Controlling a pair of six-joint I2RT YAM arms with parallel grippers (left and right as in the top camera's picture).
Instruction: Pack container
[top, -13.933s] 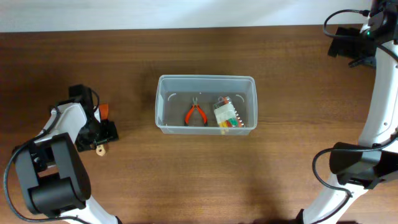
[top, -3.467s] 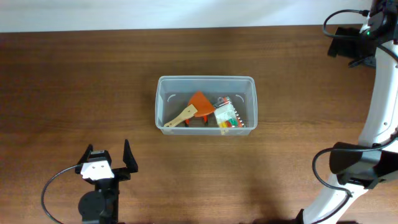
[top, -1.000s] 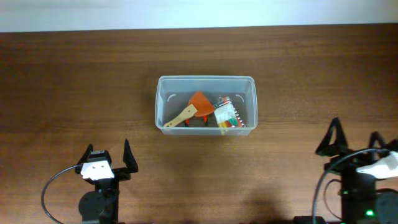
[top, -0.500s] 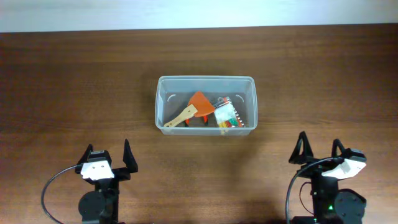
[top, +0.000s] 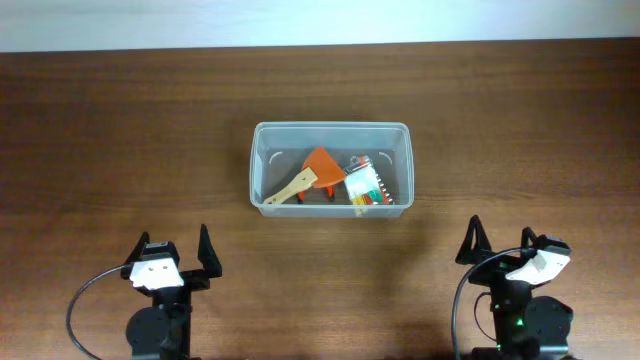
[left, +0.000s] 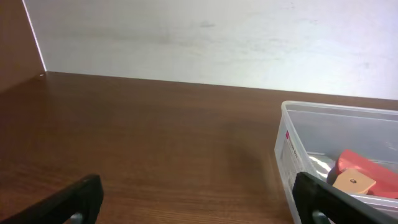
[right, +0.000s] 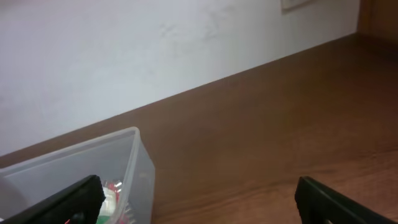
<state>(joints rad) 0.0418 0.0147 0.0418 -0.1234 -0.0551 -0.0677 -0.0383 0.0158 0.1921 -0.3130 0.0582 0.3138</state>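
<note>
Container (top: 330, 125): beyond and between both grippers, well apart from each.
Left gripper (top: 172, 250): near-left of container; jaws spread wide, empty, touching nothing.
Right gripper (top: 498, 245): near-right of container; jaws spread wide, empty.

The overhead camera looks straight down on the table (top: 120, 130), with the container (top: 330, 126) centred. Both wrist cameras sit low, facing the wall (left: 205, 37). The left view catches the container at right, the right view at left.
</note>
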